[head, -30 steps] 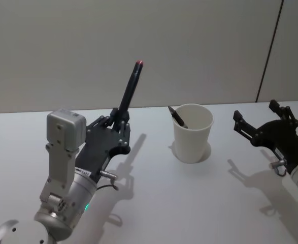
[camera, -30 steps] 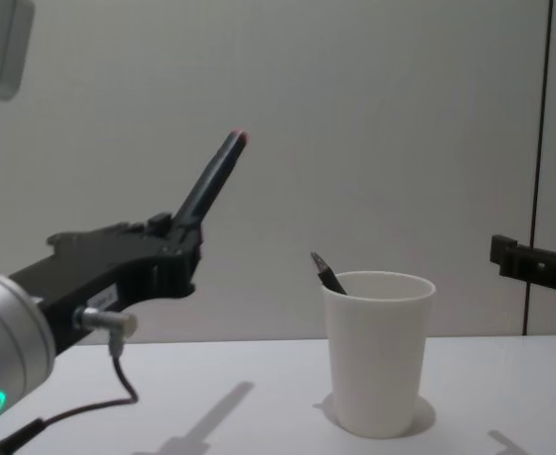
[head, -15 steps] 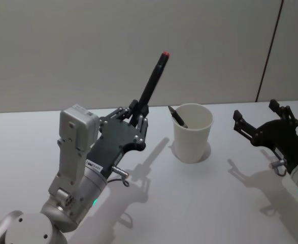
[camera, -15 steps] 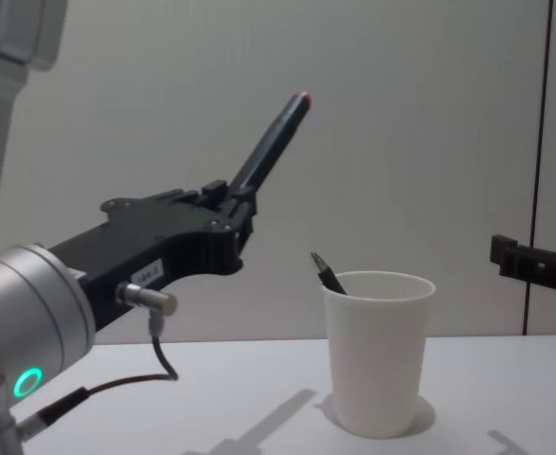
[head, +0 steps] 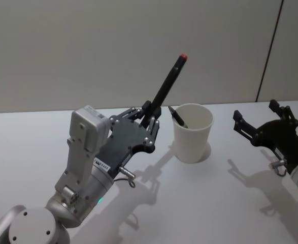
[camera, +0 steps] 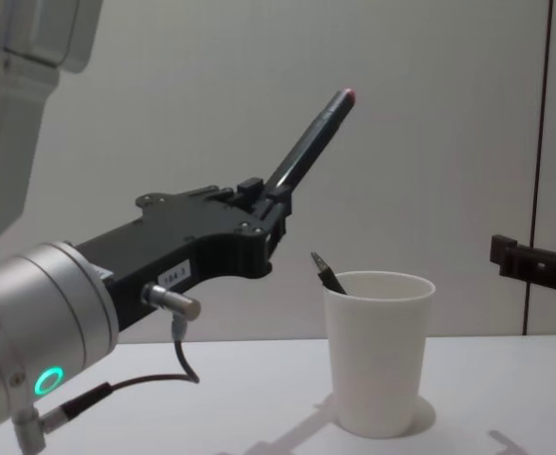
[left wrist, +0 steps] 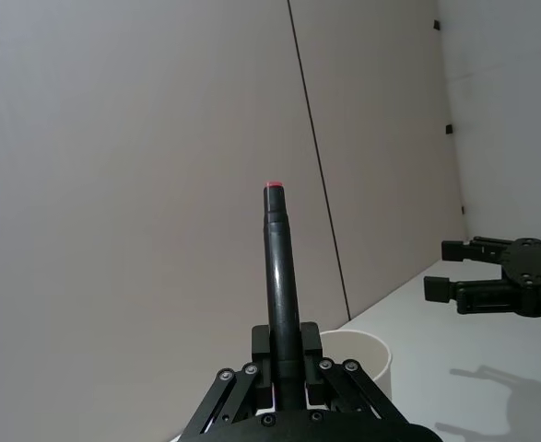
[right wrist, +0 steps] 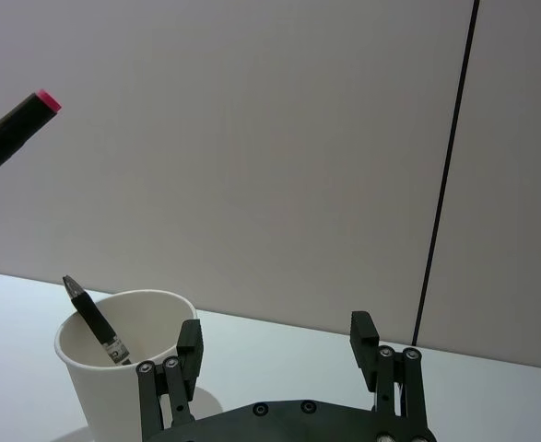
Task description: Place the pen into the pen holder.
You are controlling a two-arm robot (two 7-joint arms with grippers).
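My left gripper [head: 150,118] [camera: 270,204] [left wrist: 287,373] is shut on a black pen [head: 168,84] [camera: 312,138] [left wrist: 279,276] with a red tip, held above the table and tilted up toward the pen holder. The pen's red end [right wrist: 43,100] also shows in the right wrist view. The pen holder [head: 192,132] [camera: 377,349] [right wrist: 123,354] [left wrist: 355,354], a white paper cup, stands upright just right of that gripper, with another dark pen [head: 177,117] [camera: 327,274] [right wrist: 95,320] leaning inside it. My right gripper [head: 260,122] [right wrist: 277,354] hovers open to the cup's right, with nothing between its fingers.
The white table [head: 199,203] runs back to a plain grey wall [head: 88,46] with a dark vertical seam [head: 269,51] at the right. Bare tabletop lies in front of the cup and between the two arms.
My left gripper has carried the pen rightward and up, closing on the cup. The right gripper, the cup and the pen inside it have stayed put.
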